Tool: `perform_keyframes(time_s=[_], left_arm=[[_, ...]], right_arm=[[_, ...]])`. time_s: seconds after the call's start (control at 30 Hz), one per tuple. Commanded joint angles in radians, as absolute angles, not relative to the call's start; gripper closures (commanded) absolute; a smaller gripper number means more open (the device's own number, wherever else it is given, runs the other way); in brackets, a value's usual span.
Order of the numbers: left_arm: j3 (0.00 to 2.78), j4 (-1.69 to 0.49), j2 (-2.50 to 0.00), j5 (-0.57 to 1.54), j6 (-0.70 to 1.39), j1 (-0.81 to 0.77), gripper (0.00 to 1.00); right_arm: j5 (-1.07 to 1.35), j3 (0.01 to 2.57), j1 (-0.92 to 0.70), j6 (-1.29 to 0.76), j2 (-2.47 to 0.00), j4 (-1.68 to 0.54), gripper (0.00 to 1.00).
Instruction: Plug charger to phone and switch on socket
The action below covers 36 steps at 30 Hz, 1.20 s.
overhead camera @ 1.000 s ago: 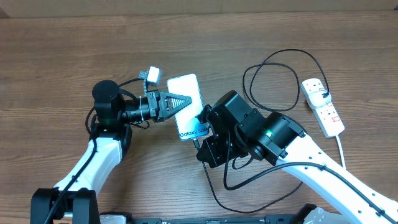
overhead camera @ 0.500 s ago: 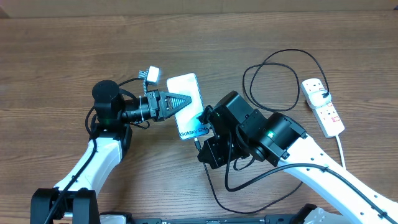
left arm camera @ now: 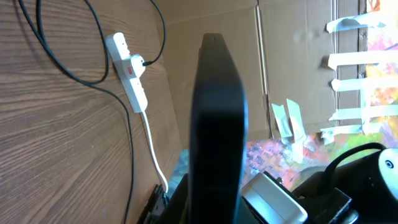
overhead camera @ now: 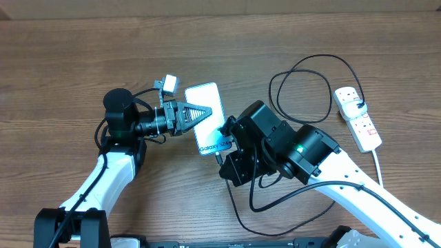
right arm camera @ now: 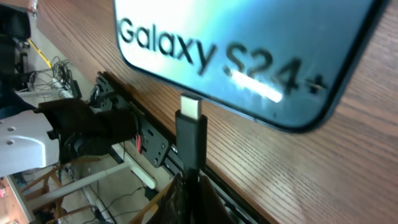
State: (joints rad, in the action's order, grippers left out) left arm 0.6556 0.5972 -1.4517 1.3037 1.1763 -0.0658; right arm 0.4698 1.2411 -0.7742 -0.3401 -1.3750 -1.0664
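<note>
Right gripper clenched on charger: rigid black plug, silver tip at rounded bottom edge of glossy cyan phone. Left gripper grasping phone. Held above wood-grain counter.

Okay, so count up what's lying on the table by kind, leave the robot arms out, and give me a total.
black charger cable: 1
white power strip: 1
Total: 2
</note>
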Motion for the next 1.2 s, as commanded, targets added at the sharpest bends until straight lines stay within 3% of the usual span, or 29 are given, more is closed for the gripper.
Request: perform_keyframes(time_s=[0.0,1.17], left_arm=[[0.683,0.603,-1.448,1.307,1.182,-0.066,0.96],[0.683,0.602,-1.448,1.327,1.215,-0.067,0.96]], right_arm=[[0.464,1.246,-0.779,-0.345,-1.347,-1.076,0.96],[0.464,1.245,-0.779,-0.345,-1.347,-1.033,0.96]])
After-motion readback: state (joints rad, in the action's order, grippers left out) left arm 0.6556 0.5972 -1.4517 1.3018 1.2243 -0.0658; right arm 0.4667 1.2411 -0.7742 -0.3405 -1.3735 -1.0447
